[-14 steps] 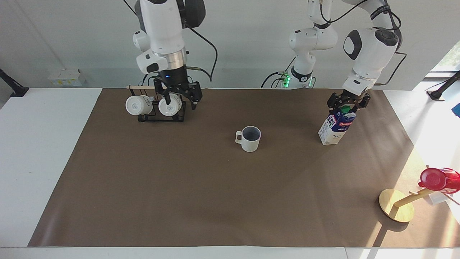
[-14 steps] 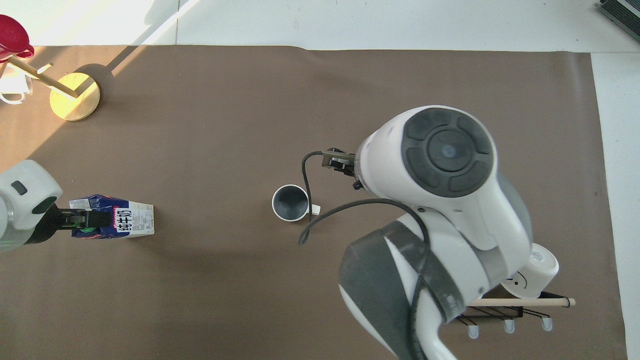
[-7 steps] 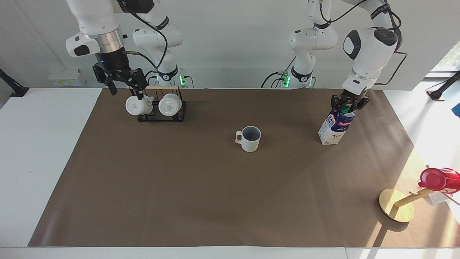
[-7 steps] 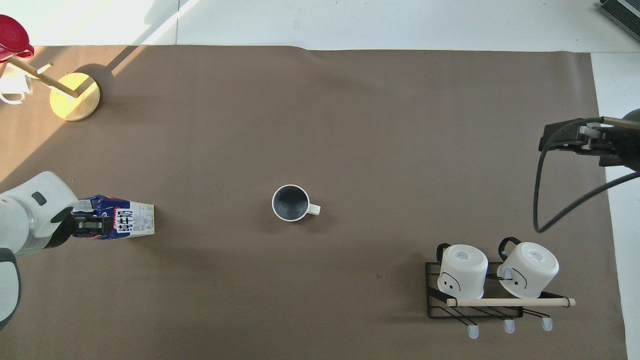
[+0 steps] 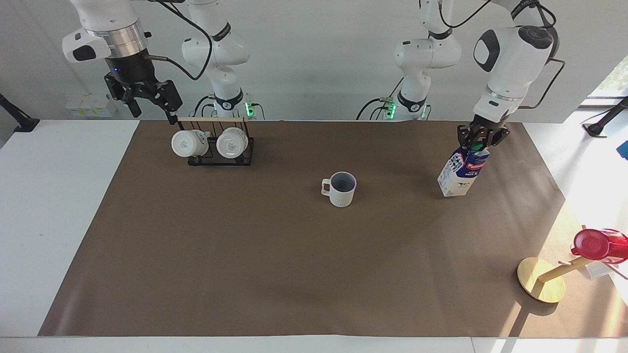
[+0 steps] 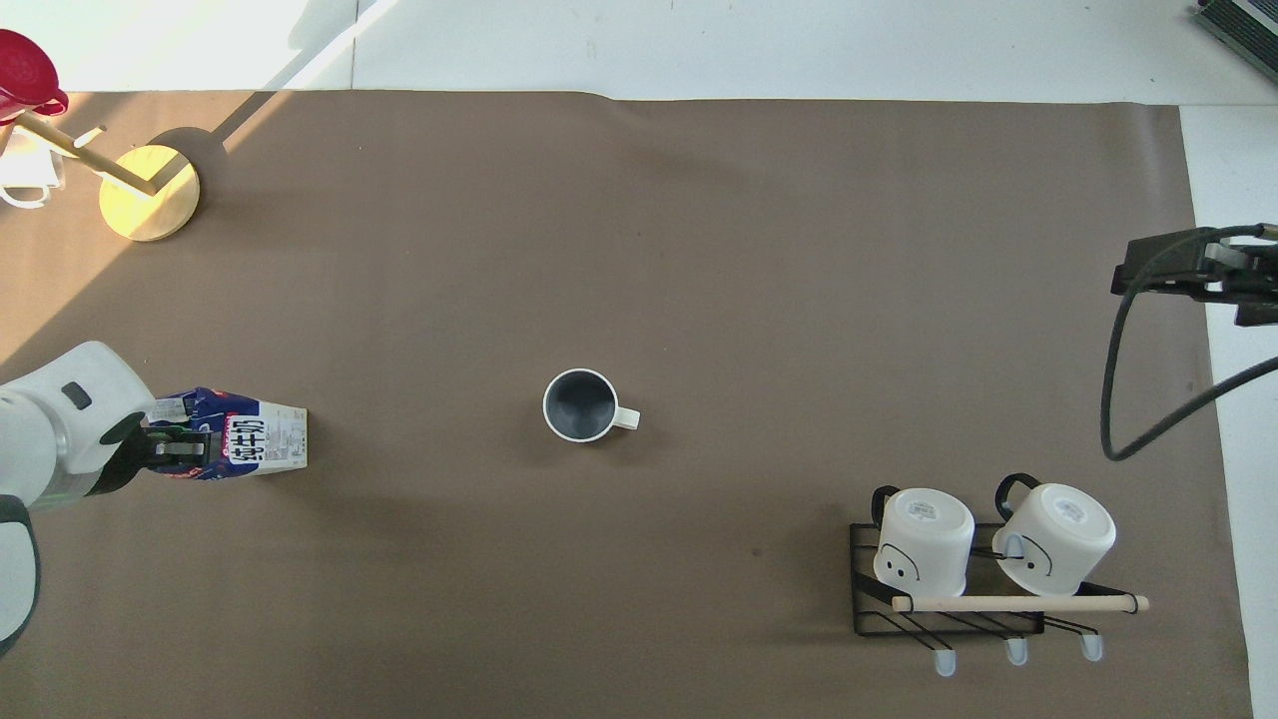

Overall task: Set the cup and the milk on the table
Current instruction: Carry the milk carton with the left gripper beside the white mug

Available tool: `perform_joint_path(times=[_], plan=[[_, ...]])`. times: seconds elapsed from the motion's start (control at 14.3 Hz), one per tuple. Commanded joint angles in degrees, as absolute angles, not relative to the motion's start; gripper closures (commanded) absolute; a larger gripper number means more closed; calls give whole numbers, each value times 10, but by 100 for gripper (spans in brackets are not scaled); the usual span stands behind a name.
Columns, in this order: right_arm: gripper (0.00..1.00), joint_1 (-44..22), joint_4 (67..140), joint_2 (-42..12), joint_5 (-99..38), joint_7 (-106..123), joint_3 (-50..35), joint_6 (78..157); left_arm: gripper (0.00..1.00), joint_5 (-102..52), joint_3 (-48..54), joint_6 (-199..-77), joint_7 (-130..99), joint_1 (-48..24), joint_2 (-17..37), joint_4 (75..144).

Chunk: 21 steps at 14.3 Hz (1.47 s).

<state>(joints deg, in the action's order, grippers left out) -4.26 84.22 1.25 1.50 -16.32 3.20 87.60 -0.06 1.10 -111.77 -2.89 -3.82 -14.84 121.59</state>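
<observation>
The right gripper (image 5: 152, 105), earlier low at the mug rack (image 5: 221, 147), now hangs high above its end toward the table edge, while the left gripper (image 5: 480, 139) closes on the milk (image 5: 462, 169), seemingly tilting it slightly

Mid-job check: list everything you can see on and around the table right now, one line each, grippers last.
cup: one, off-white with bluish-grey inside, upright near the middle of the brown sheet.
milk: one carton, dark blue over white, green cap, toward the left arm's end, leaning, top in the left gripper.
table: one, white, brown sheet over most of it.
white mugs: two, on their sides on a black wire rack, near the right arm's base.
wooden stand: one, round pale base, farther from the robots than the milk.
red cup: one, on the stand's peg.
left gripper: shut on the milk's top.
right gripper: open, raised over the table's edge beside the rack, waiting.
</observation>
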Motion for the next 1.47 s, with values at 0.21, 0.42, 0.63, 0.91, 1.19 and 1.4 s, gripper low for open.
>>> perform_joint_path(times=[0.21,0.42,0.63,0.91,1.19,1.4], plan=[[0,-38,828,4,8,-154,27,866,63,4,8,-1088,-179,-160,-68,1100],[0,-37,828,4,7,-154,28,864,63,4,7,-1121,-228,-216,-41,1106],[0,-37,828,4,7,-154,28,864,63,5,7,-1167,-245,-249,-17,1115],[0,-37,828,4,7,-154,28,864,63,11,6,-1219,-252,-269,-11,1161],[0,-37,828,4,7,-154,28,864,63,18,6,-1226,-269,-279,-12,1176],[0,-37,828,4,7,-154,28,864,62,19,6,-1221,-272,-280,-17,1184]])
